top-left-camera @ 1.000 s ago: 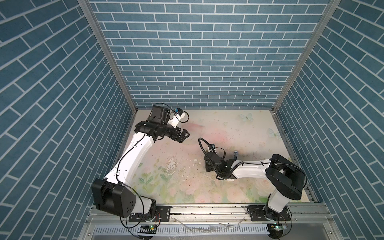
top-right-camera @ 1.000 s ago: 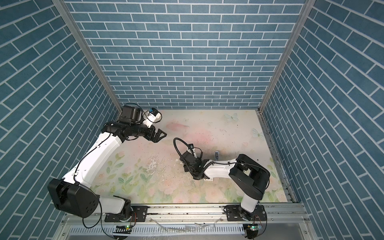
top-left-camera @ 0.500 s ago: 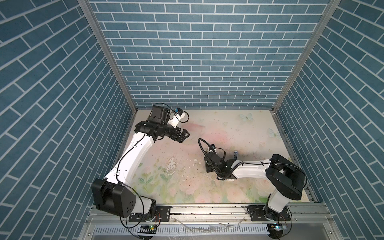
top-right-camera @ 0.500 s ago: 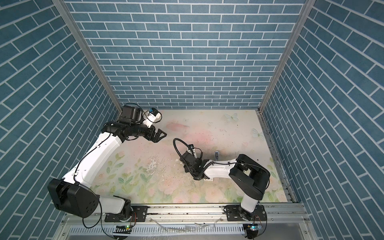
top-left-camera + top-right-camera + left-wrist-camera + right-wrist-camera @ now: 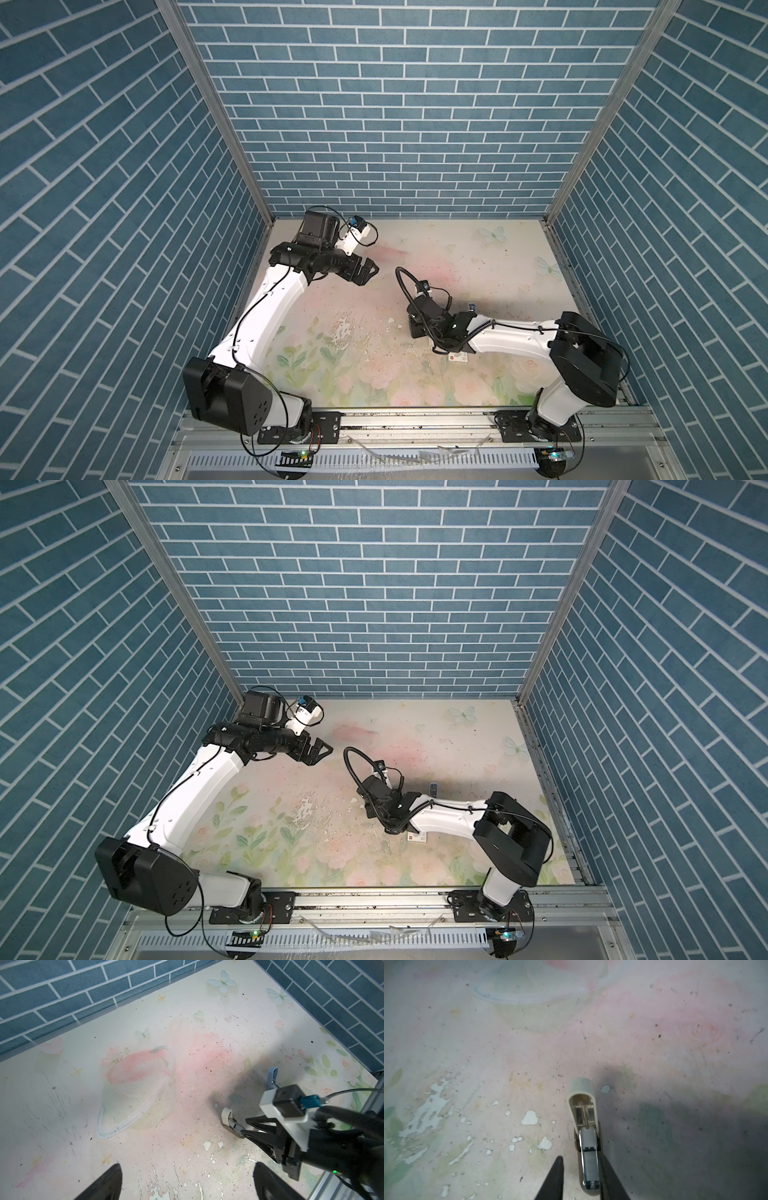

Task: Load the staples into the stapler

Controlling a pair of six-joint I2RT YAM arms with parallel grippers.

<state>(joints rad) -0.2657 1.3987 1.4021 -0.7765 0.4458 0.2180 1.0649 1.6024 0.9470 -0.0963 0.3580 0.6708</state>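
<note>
A cream stapler [image 5: 582,1093] lies open on the flowered mat, its lid flipped away from its metal channel. A grey strip of staples [image 5: 590,1162] sits in that channel. My right gripper [image 5: 581,1157] stands low over the channel with its jaws slightly apart; one finger is close beside the channel and the other is clear of it. In the left wrist view the stapler [image 5: 228,1118] pokes out from under the right gripper. In both top views the right gripper [image 5: 415,328] [image 5: 370,808] hides it. My left gripper [image 5: 370,272] [image 5: 188,1186] hangs wide open and empty at the back left.
A small blue stapler [image 5: 272,1077] [image 5: 471,307] lies just behind the right arm. A small cream cardboard tray [image 5: 459,356] [image 5: 417,836] lies under the right forearm. Blue brick walls close in the back and both sides.
The right gripper's jaws have opened a little wider around the stapler's channel. The right arm has risen a little; the left arm has not visibly moved.
</note>
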